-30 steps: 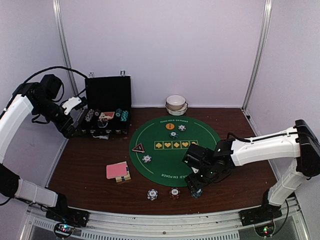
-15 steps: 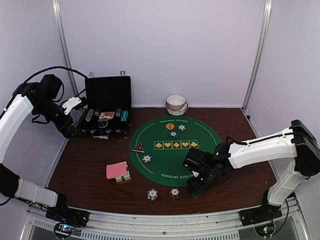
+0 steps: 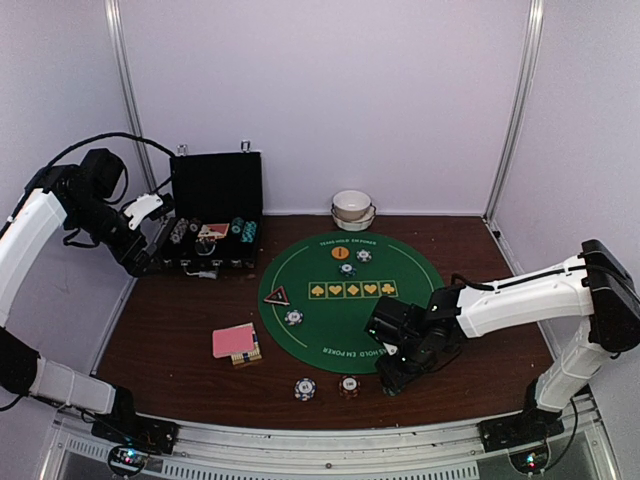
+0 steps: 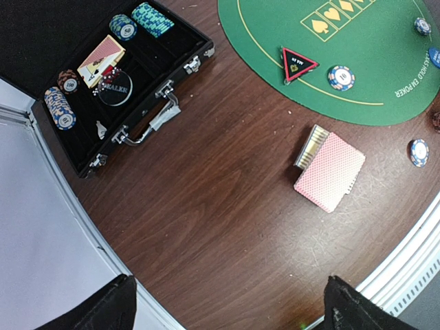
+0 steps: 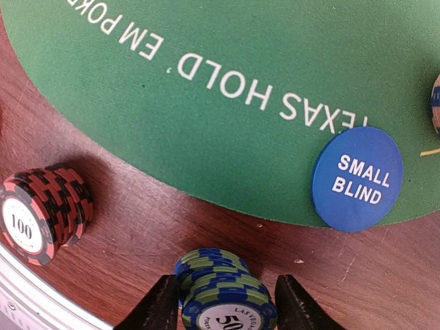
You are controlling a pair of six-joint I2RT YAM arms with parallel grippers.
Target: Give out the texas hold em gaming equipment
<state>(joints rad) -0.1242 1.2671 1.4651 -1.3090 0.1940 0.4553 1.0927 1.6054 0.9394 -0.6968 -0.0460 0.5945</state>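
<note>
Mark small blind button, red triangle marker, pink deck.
small blind button (image 5: 357,179), right wrist view, face centre
red triangle marker (image 4: 297,63), left wrist view, dark centre
pink deck (image 4: 331,172), left wrist view, top card

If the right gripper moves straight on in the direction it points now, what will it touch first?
The right gripper would likely first meet the blue-green chip stack between its fingers, then the wooden table under it. Depth is unclear.

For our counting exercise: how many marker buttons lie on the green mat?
3: orange round button far on the mat, red triangular button at its left edge, blue button straddling its near edge. Others may be hidden.
</note>
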